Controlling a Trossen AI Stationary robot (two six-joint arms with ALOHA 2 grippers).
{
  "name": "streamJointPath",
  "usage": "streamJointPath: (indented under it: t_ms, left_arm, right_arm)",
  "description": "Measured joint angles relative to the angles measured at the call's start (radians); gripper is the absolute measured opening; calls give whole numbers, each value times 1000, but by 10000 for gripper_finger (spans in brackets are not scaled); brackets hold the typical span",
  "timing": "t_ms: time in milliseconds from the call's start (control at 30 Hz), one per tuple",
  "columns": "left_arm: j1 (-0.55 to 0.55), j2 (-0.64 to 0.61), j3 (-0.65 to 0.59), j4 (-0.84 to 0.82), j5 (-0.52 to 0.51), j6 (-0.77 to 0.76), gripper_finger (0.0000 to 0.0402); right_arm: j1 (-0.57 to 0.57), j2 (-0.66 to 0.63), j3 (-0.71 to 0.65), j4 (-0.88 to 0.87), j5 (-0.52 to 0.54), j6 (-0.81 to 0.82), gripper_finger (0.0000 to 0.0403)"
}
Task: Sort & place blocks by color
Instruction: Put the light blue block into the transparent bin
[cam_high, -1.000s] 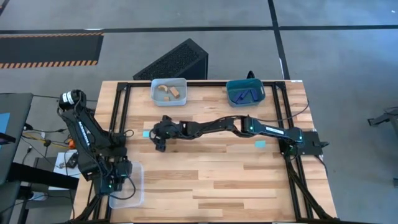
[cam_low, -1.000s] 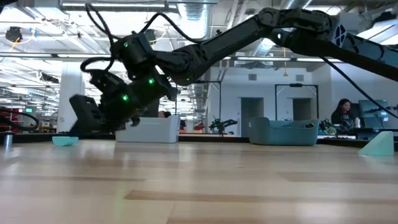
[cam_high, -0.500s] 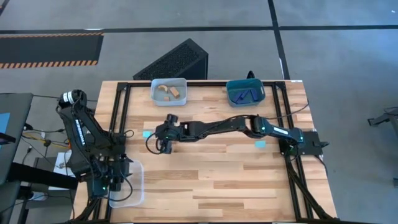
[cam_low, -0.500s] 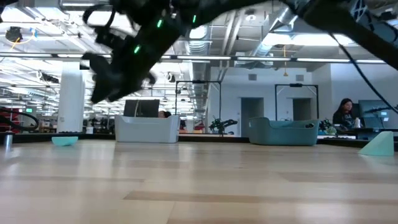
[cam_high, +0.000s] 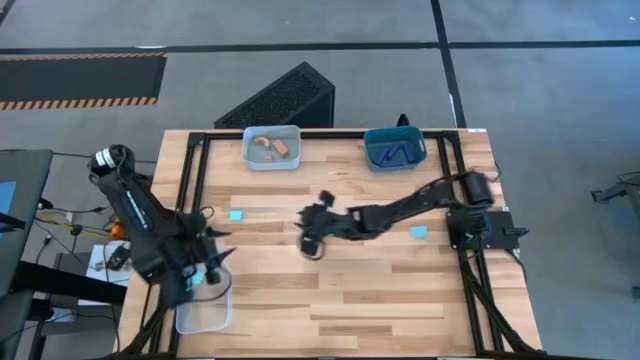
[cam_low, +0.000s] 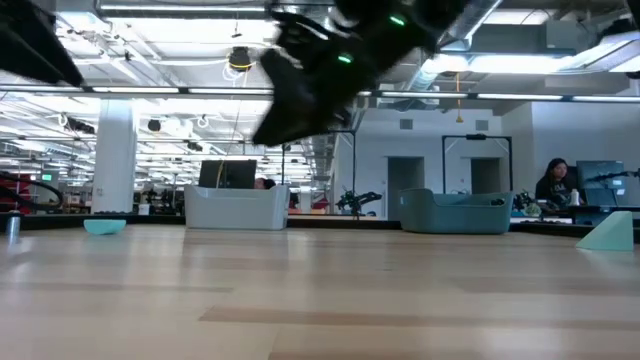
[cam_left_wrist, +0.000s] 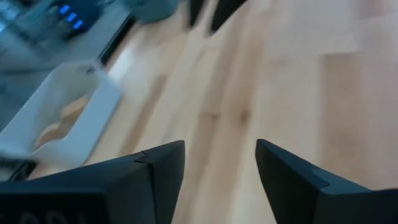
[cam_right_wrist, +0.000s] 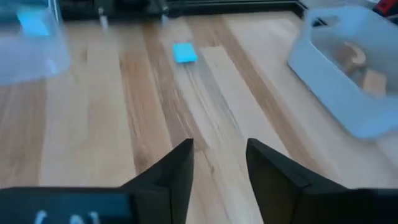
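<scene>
Right gripper (cam_high: 312, 246) hangs over mid-table, on the near side of the clear bin (cam_high: 271, 146) that holds the tan wooden pieces (cam_high: 272, 147); in its wrist view the fingers stand a little apart with bare wood between them, nothing held. Left gripper (cam_high: 205, 270) is well off to that bin's near left, at the table's corner over a second clear bin (cam_high: 203, 315); its wrist view shows the fingers (cam_left_wrist: 158, 174) parted and empty too. I judge the step in hand to be going after a loose cyan block. One cyan half-round block lies on the wood just near-left of the tan bin, between the two arms; the right wrist view has it dead ahead (cam_right_wrist: 184, 53). A cyan wedge block sits well to the right of the tan bin, close by the right arm's base. To do this well I would take one block at a time, come down square over it with the fingers straddling it, and close only once low, since a piece that small skids easily. The dark blue slim bars (cam_high: 395, 153) lie in the teal bin (cam_high: 394, 148), level with the tan bin to its right. Black frame rails (cam_high: 190, 180) run close by the left block; I would keep the wrist clear of them. A person sits far behind in the room, no concern.
</scene>
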Motion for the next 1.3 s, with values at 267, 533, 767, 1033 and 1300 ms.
streamJointPath:
  t_ms: [267, 533, 767, 1033, 1300]
  left_arm:
    - [404, -136, -125, 134, 180, 268, 163]
    - [818, -240, -241, 622, 549, 808, 201]
    - [1040, -240, -241, 573, 531, 832, 263]
    - [1162, -231, -241, 484, 549, 564, 282]
    - [1171, -138, -300, 497, 579, 440, 283]
  right_arm:
    - [36, -272, -393, 343, 0, 123, 162]
    - [103, -519, -493, 385, 2, 83, 195]
    - [184, -585, -504, 371, 80, 39, 207]
    - [222, -588, -504, 373, 160, 57, 203]
    - [249, -588, -504, 332, 161, 130, 201]
